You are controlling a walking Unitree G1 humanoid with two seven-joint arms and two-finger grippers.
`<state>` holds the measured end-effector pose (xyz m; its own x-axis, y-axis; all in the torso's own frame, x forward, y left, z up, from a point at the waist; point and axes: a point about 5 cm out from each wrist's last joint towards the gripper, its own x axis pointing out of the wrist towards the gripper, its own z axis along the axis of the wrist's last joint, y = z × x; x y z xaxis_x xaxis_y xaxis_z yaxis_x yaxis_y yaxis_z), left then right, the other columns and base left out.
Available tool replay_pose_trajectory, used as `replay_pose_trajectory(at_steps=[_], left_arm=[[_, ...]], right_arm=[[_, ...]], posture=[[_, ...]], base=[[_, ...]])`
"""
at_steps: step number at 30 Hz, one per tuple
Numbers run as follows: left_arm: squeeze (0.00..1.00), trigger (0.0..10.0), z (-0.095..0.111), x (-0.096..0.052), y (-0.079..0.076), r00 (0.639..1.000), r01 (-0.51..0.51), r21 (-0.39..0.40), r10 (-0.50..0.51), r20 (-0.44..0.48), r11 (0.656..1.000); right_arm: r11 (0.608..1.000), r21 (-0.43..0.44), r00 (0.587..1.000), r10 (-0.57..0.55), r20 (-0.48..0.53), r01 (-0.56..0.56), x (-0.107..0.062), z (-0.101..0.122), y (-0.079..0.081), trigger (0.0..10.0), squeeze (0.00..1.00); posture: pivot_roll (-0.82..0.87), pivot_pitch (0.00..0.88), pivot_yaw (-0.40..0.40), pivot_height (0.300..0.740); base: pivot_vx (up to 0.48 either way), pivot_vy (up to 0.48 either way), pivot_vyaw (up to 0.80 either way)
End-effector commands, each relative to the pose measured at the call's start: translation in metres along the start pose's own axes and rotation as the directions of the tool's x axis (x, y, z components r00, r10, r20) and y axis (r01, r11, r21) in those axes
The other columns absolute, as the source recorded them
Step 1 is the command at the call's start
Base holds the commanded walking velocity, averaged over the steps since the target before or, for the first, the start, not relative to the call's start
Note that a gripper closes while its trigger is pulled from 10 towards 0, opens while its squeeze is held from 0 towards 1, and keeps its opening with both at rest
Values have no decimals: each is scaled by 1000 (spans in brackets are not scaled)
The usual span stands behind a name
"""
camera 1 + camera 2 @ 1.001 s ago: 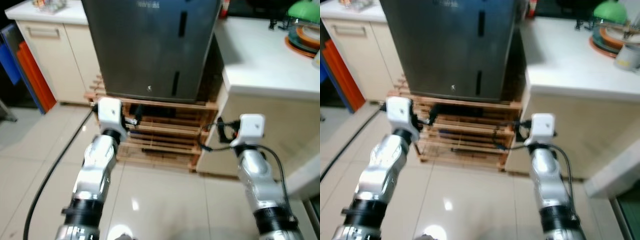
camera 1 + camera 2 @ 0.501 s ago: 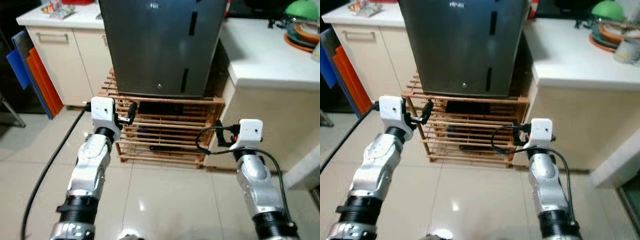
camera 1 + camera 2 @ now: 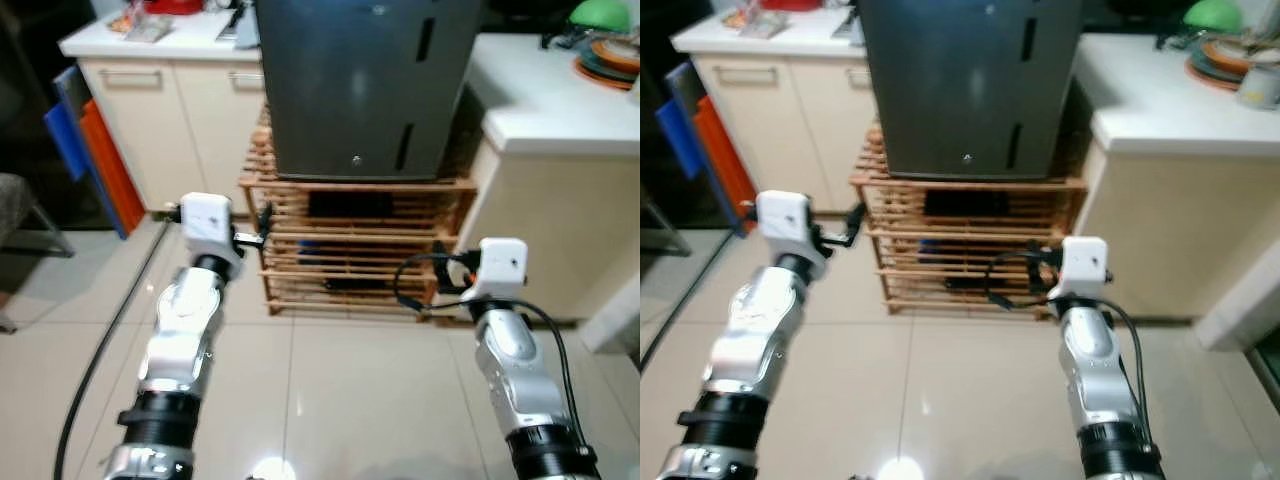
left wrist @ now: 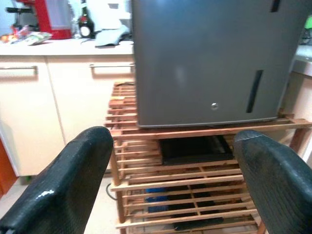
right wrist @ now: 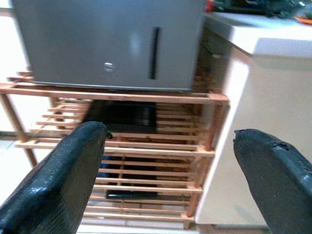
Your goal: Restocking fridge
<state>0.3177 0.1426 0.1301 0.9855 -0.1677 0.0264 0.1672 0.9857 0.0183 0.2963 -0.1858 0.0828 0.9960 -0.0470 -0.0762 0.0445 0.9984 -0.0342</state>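
Both hands, left hand and right hand, fingers apart, before smooth grey fridge on slatted wooden rack, perhaps pine.

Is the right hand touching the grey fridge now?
Apart. In the right wrist view the open fingers frame the grey fridge on its wooden rack, with floor between; the right hand hovers short of the rack.

both silver arms reach forward, bent at the elbows, wrists level. the left gripper has its black fingers spread wide and empty. the right gripper likewise holds its fingers wide apart, empty.
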Motion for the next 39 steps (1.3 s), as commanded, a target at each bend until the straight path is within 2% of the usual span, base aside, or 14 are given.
replay_pose_trajectory(at_steps=[1,27,35,39], left_arm=[[0,10000,1,1,5,1000,-17,12,17,-13,1000],[0,10000,-4,0,4,999,-30,4,30,-37,1000],[0,10000,-7,-1,4,998,-29,7,29,-52,1000],[0,10000,-9,-2,7,997,-35,3,35,-65,999]], right_arm=[[1000,-7,999,28,25,-27,1,6,5,10000,0],[997,-14,997,77,21,-77,-1,5,14,10000,0],[998,-8,997,64,31,-64,-1,6,10,10000,0],[998,-6,998,58,35,-58,-2,6,8,10000,0]], posture=[[-117,0,19,740],[-110,0,8,740],[-108,0,6,740],[-104,0,4,740]], base=[[461,0,0],[461,0,0],[458,0,0],[80,435,0]])
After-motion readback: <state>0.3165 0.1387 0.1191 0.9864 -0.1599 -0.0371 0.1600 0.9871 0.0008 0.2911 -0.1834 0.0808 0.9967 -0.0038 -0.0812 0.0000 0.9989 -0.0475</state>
